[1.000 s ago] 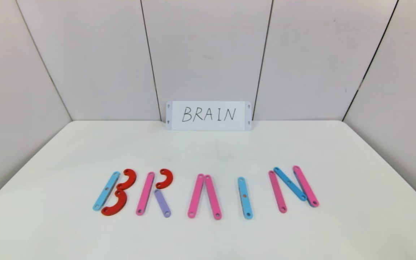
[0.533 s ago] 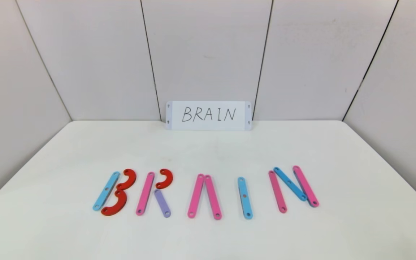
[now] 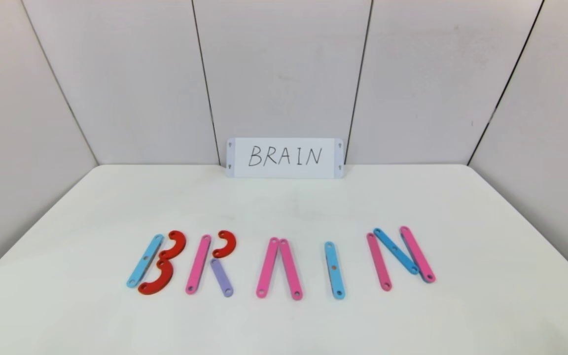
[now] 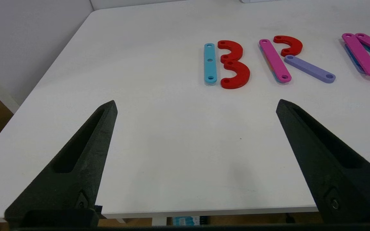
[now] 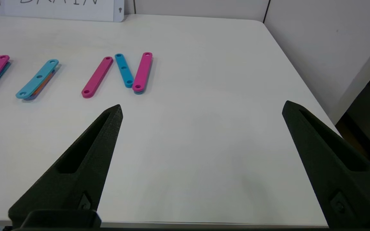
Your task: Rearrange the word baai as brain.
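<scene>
A: Head view compared with the two earlier ones: nothing has shifted. Counter, white card at 12 o'clock against the wall, strip word across the middle, all as they were.

B: Agreed. The word reads B-R-A-I-N from 9 toward 3 o'clock, matching the card. Judgement: the spelling is finished and nothing is left to move.

A: Arms?

B: Neither shows in the head view. Left gripper hangs off the near edge around 7 o'clock, jaws spread wide with nothing between them. Right gripper likewise around 5 o'clock, jaws spread, holding nothing.

A: Letter check. The B is a blue bar touching two red curves. The R is a pink bar, a red curve and a short purple bar.

B: The A lacks a crossbar, only two pink bars meeting at the top. The I is a single blue bar; the N, pink-blue-pink, is nearest 3 o'clock.
</scene>
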Robot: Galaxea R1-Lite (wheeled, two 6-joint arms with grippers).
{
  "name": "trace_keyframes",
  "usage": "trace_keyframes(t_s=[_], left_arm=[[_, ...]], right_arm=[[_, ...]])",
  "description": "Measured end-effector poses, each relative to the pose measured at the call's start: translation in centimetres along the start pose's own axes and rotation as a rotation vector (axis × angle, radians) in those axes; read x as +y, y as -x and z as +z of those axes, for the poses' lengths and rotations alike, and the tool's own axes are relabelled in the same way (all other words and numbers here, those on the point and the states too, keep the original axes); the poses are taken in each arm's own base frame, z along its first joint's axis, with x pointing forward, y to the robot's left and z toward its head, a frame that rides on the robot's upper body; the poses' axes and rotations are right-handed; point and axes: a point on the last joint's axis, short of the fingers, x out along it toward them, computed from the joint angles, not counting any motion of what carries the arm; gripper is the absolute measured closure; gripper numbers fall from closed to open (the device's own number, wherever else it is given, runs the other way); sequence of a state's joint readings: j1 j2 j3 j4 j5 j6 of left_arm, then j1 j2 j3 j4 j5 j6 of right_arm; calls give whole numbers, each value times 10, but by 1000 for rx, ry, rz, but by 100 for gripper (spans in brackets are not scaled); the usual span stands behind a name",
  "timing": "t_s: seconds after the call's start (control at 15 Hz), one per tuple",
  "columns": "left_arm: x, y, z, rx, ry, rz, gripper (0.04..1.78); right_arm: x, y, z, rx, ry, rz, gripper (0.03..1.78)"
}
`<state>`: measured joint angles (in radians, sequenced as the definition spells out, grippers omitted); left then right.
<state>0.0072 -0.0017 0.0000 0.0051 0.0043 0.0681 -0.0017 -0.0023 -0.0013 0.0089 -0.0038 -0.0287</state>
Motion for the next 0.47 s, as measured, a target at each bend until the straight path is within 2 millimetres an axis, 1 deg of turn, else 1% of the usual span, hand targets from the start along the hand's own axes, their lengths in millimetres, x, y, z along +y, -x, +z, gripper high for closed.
trace_keyframes(t_s=[0.47], left_arm=[[0, 0, 0, -1, 0, 0, 8]], right_arm=[[0, 0, 0, -4, -23, 0, 7]])
